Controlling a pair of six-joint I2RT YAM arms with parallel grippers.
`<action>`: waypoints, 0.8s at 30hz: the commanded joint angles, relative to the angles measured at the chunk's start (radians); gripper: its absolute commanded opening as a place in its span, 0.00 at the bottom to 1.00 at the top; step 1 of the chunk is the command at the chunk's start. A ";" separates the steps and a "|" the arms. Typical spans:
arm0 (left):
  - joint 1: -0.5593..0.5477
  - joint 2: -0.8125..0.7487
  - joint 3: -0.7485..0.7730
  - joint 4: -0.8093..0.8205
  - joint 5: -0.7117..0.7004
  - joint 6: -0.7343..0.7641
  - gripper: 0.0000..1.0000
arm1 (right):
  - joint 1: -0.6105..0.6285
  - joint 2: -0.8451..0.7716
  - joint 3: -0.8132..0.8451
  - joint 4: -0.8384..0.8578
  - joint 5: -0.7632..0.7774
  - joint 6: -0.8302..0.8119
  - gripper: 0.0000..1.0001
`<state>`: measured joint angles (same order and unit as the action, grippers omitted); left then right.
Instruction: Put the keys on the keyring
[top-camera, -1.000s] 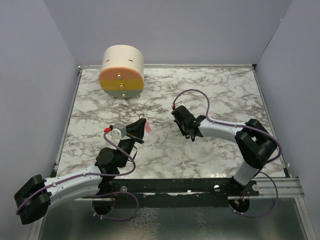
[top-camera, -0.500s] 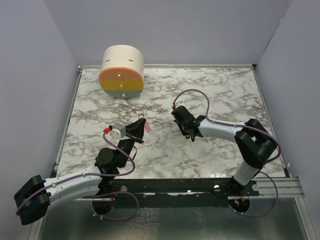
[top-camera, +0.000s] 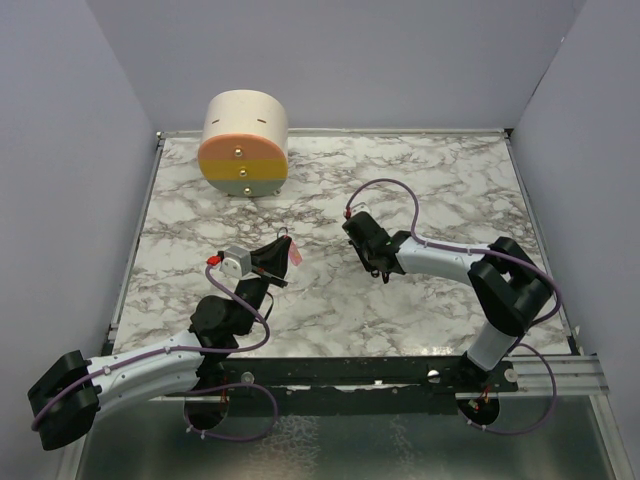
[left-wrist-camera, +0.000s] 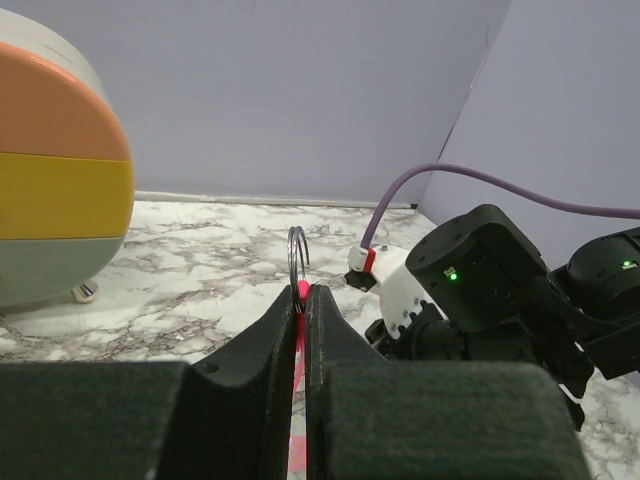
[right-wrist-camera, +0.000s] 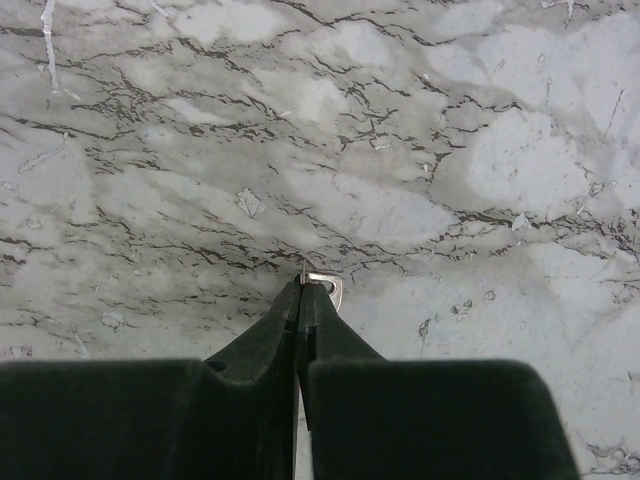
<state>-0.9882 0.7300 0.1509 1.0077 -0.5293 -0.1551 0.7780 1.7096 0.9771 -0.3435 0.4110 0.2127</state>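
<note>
My left gripper is shut on the keyring with its slim pink tag, whose pink end also shows in the top view. The keyring, a thin dark wire loop, stands upright out of the same fingertips, pinched beside the pink piece. My right gripper points down at the marble and is shut on a small flat silver metal piece with a hole, which pokes out at the tips. The two grippers are apart, the right one to the right of the left.
A round cream, orange and yellow container stands at the back left and also shows in the left wrist view. The marble table has a metal rim. Purple walls close in the back and sides. The right arm's purple cable loops above it.
</note>
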 joint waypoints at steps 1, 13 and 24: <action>0.005 -0.011 -0.007 -0.001 -0.006 0.017 0.00 | 0.009 -0.041 0.005 0.038 0.052 0.003 0.01; 0.005 -0.020 0.038 -0.070 0.055 0.010 0.00 | 0.009 -0.412 -0.197 0.254 -0.090 -0.079 0.01; 0.004 0.042 0.134 -0.153 0.227 0.006 0.00 | 0.009 -0.775 -0.376 0.433 -0.314 -0.190 0.01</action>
<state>-0.9878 0.7506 0.2356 0.8856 -0.4118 -0.1493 0.7799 0.9821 0.6342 -0.0048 0.2092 0.0818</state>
